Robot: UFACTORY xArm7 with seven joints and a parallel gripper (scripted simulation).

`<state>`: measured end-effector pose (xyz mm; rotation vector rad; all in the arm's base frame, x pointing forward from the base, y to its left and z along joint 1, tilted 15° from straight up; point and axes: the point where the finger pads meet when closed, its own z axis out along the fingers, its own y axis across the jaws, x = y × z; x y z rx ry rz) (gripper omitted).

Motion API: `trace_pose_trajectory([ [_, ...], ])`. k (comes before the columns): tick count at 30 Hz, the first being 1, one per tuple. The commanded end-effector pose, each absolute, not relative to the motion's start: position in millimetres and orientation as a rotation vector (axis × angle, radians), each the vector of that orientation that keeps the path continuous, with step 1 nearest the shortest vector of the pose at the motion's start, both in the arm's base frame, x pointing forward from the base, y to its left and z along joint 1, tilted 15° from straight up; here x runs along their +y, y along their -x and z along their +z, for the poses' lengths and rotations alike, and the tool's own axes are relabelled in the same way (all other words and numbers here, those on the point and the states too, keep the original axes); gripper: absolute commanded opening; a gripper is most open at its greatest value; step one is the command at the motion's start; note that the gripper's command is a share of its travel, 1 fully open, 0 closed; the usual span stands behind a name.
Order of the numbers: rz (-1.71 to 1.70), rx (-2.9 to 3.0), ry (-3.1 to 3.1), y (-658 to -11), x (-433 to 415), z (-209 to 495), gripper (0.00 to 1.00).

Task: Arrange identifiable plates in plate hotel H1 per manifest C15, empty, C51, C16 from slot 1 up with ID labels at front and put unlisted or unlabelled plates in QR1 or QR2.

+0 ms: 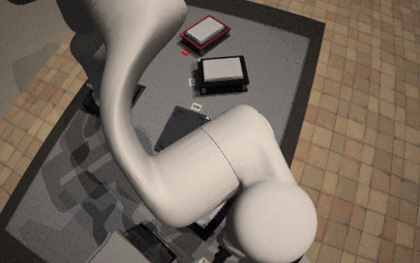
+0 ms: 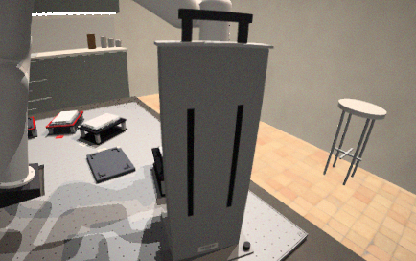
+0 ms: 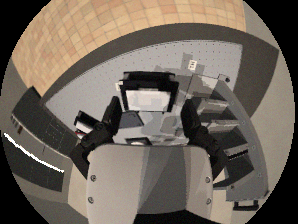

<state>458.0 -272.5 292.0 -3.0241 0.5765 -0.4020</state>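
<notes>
While the smooth white arm (image 1: 145, 121) arches over the grey perforated counter (image 1: 285, 73), you see the tool (image 3: 148, 119) with its dark fingers spread fully apart, holding nothing, poised above a white rectangular plate (image 3: 147, 100) in a black frame. From the exterior view, the plate hotel H1 (image 2: 211, 144) is a tall, pale box with two narrow vertical slots and a black handle on top. Farther off, one white plate rests in a red-edged nest (image 1: 205, 33), another on a black nest (image 1: 224, 73); a flat dark square nest (image 1: 180, 127) lies near them.
</notes>
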Motion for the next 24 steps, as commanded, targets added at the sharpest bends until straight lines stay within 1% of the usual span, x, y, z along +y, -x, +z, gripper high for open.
trace_pose_trajectory([
  [1,-0.41,0.578,3.024,-455,-273,307,1.0],
  [24,-0.41,0.578,3.024,-439,-272,366,1.0],
])
